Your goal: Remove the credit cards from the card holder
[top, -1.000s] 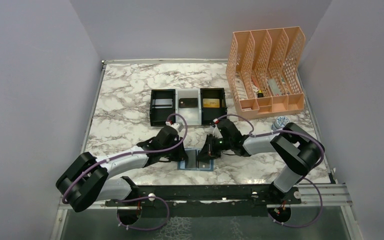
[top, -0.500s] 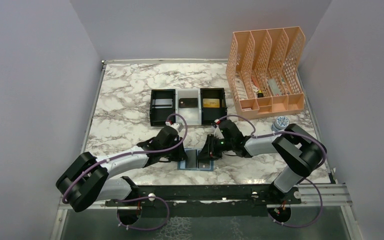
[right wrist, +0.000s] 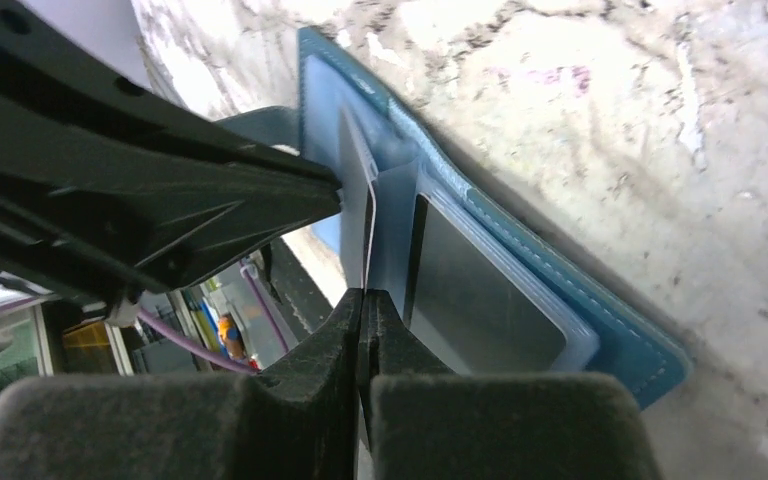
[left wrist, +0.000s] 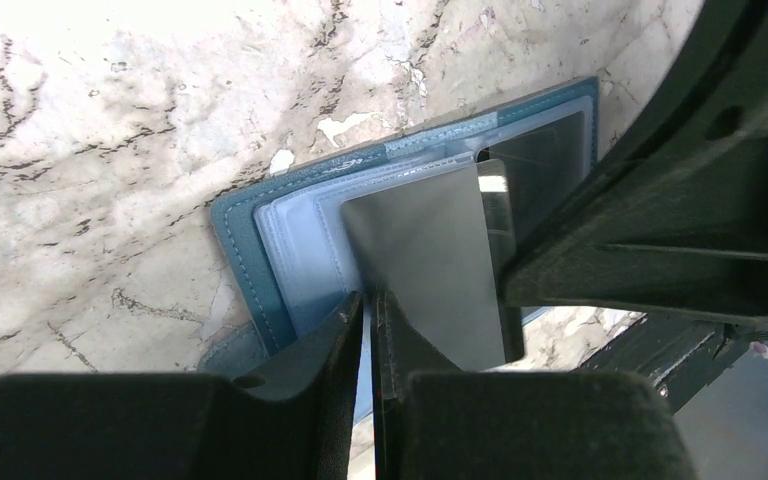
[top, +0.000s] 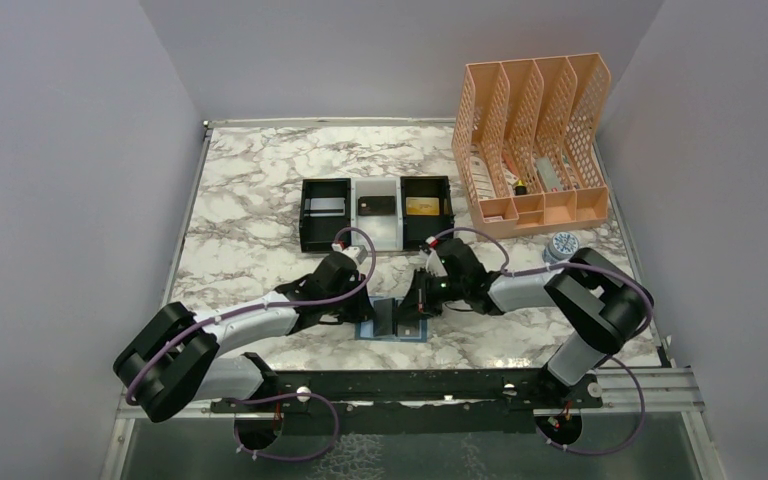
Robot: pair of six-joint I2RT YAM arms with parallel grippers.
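Left jaws and right jaws are both pinching the thin, stiff, slippery grey card (left wrist: 430,250) by its edges.

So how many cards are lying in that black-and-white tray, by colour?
Silvery-grey card: 1
Black card: 1
Gold card: 1
Total: 3, one in each compartment of the tray.
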